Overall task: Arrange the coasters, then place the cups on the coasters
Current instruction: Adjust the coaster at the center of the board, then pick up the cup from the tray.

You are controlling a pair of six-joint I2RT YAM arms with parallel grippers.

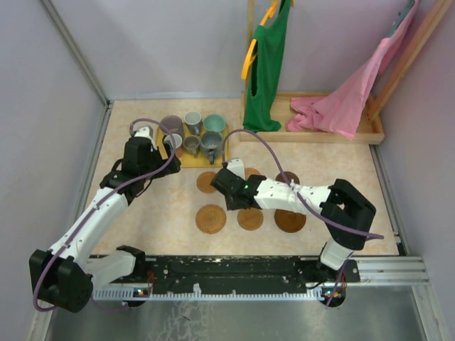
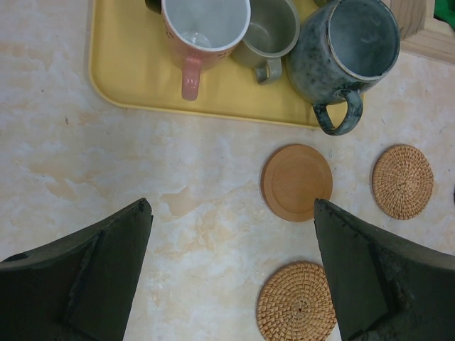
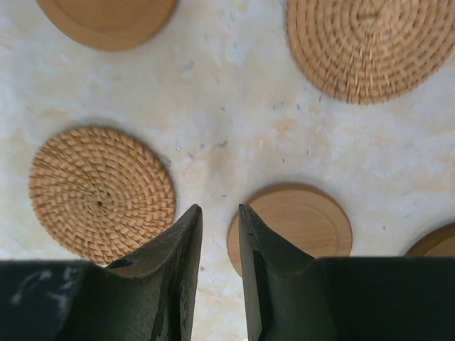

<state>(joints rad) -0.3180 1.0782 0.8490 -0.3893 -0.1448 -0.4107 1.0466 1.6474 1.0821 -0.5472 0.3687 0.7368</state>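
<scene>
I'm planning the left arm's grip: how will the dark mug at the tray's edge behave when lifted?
The dark mug looks like thick glazed pottery: probably rigid and heavy for its size. Its glossy glaze may slip in a grip. Standing upright and squat, it seems unlikely to tip, but a push could knock it into the olive mug close beside it.

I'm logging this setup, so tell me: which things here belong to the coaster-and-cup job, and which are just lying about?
For the job:
- coasters, spread on the table
- cups, standing on the yellow tray

Just lying about:
- green top, hanging at the back
- pink cloth, draped into the wooden tray
</scene>
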